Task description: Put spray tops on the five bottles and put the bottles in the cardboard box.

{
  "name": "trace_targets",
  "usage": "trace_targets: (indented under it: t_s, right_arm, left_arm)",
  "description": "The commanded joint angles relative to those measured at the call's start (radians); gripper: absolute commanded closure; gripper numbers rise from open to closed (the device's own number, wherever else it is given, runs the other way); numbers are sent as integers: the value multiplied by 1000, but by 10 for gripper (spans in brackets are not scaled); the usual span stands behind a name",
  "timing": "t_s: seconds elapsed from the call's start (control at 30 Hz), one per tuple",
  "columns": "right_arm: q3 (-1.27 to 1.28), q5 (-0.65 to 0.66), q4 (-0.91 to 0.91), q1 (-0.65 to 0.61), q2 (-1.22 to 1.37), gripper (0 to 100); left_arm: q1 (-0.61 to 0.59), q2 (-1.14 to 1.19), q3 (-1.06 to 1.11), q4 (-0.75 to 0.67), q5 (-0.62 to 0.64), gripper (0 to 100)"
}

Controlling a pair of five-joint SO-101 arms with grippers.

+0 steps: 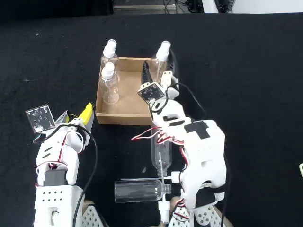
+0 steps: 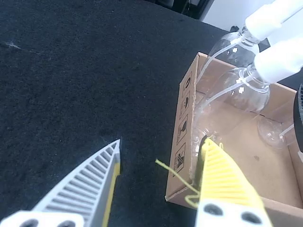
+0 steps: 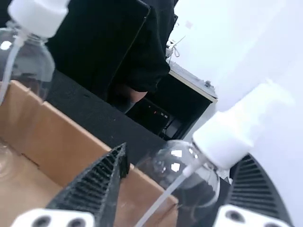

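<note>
While the right end effector (image 3: 183,156) is spread wide about a capped bottle (image 3: 182,177), nothing is gripped. Closed off-centre, that bottle could be toppled.

High cam fixed overhead, looks straight-ish down on table (image 1: 255,71). Left wrist cam sits low, close up, facing box (image 2: 182,127) side wall. Right wrist cam tight on box's far rim, room behind. All three share box.

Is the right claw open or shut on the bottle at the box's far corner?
Open. The right claw has its fingers spread to either side of the bottle, with a gap visible on each side.
</note>
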Motion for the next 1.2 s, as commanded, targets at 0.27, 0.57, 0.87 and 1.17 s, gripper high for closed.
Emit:
trace_targets:
  t_s: [0.27, 0.57, 0.87, 1.17]
  right_arm:
    - [-5, 8, -28, -17, -64, 688]
    - [-4, 34, -28, -17, -65, 688]
    - [-5, 98, -29, -17, -64, 688]
    - [16, 57, -104, -17, -64, 688]
  left_arm:
    - [8, -18, -18, -21, 2, 751]
    - [8, -18, -18, -21, 0, 751]
    - [8, -18, -18, -21, 0, 751]
    - [8, -18, -18, -21, 0, 751]
